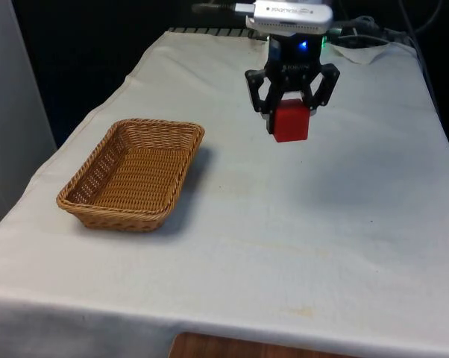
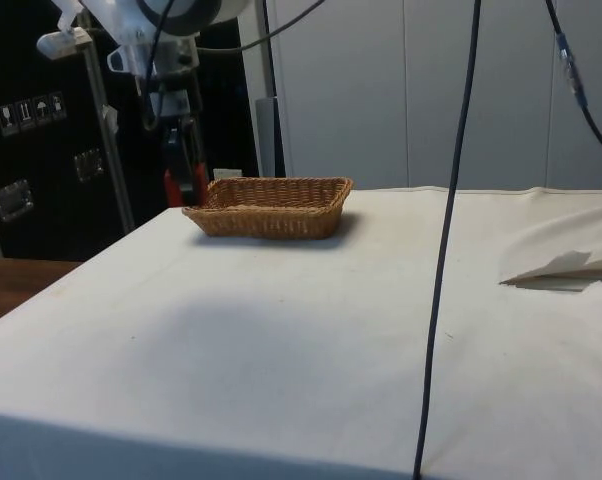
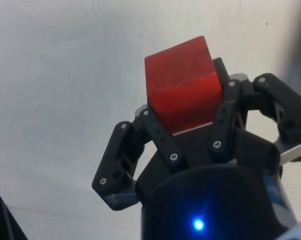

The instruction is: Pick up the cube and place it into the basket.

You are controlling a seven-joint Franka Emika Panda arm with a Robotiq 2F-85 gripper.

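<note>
We see the end effector [image 1: 291,112] in the upper centre of the front view, hanging above the counter [image 1: 306,224] with its two black fingers closed on a red cube [image 1: 291,121]; the cube sits between the fingertips and is lifted clear of the white cloth, its lower part sticking out below them. In the wrist view the cube [image 3: 183,90] is pinched on two opposite sides by the fingers [image 3: 160,137], with the pale cloth behind it — the end effector [image 3: 190,125] is open only as far as the cube's width. The wicker basket [image 1: 98,160] lies in the left half of the front view, well apart from the held cube, resting flat on the cloth with nothing inside it that we can make out. In the side view the end effector [image 2: 184,180] appears at the upper left of the frame, just to the left of the basket [image 2: 271,218], and a bit of the red cube [image 2: 171,186] shows between the fingers, at about the height of the basket's rim. A dark cable [image 2: 446,240] hangs down through the right half of that frame, and a fold of cloth [image 2: 566,265] lies at its right edge.
</note>
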